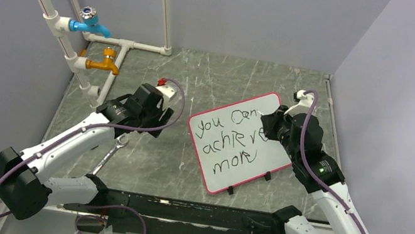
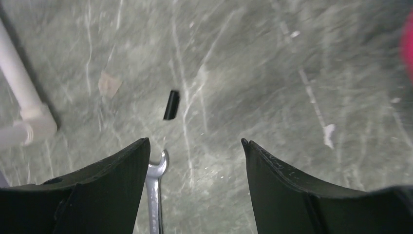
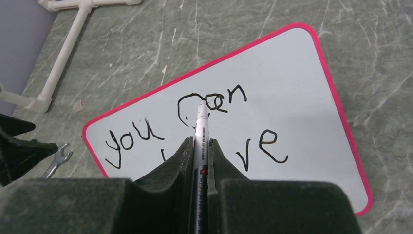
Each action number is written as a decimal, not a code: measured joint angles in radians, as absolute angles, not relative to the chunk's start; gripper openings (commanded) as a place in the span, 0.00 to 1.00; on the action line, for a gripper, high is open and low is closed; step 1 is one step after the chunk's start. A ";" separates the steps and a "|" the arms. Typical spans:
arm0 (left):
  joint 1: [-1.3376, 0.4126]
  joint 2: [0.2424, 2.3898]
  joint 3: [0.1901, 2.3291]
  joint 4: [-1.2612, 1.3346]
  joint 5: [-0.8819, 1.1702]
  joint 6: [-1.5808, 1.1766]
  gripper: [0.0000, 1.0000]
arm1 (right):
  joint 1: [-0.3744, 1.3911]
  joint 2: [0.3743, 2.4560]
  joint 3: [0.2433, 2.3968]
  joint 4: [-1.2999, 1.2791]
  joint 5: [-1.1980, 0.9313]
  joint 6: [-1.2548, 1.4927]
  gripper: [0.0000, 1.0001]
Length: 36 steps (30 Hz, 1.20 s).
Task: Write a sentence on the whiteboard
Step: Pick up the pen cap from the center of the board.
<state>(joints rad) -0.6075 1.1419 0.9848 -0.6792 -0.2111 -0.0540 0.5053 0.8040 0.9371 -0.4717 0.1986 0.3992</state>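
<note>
Right hand (image 3: 199, 142) is pinching a marker (image 3: 200, 124), its tip over the top line of the whiteboard (image 3: 292, 73), which is lying flat and skewed on the table (image 3: 380, 39). Left hand (image 2: 195, 142) is hanging spread and empty. Whiteboard is looking light, stiff and slippery, so pressing on its rim seems the safest hold.

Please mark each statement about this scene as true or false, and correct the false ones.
1. The right gripper is shut on a marker. True.
2. The left gripper grips the wrench. False: it is open and empty; the wrench lies on the table.
3. The whiteboard is blank. False: black handwriting is on it.
4. A small black cap lies on the table. True.
</note>
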 measured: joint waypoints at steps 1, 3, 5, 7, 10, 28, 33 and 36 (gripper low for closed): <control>-0.595 1.147 0.968 -0.682 -0.228 -0.073 0.74 | 0.505 0.803 0.937 -0.472 0.196 0.399 0.00; -0.570 1.158 0.944 -0.682 -0.254 -0.105 0.73 | 0.505 0.801 0.937 -0.473 0.189 0.399 0.00; -0.546 1.181 0.926 -0.677 -0.274 -0.142 0.72 | 0.505 0.798 0.939 -0.476 0.181 0.399 0.00; -0.530 1.211 0.916 -0.669 -0.285 -0.169 0.72 | 0.505 0.798 0.947 -0.485 0.176 0.399 0.00; -0.511 1.262 0.898 -0.637 -0.285 -0.201 0.72 | 0.505 0.797 0.962 -0.494 0.172 0.396 0.00; -0.343 1.459 0.850 -0.468 -0.111 -0.259 0.61 | 0.505 0.813 0.972 -0.522 0.146 0.394 0.00; -0.305 1.494 0.850 -0.452 -0.066 -0.267 0.60 | 0.505 0.824 0.972 -0.523 0.138 0.395 0.00; -0.289 1.519 0.850 -0.446 -0.040 -0.277 0.57 | 0.505 0.825 0.972 -0.523 0.133 0.395 0.00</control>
<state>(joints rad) -0.2893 1.5188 0.8505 -0.4458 -0.0402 -0.2771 0.5053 0.8246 0.9722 -0.5228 0.1326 0.3946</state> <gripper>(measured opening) 0.602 0.124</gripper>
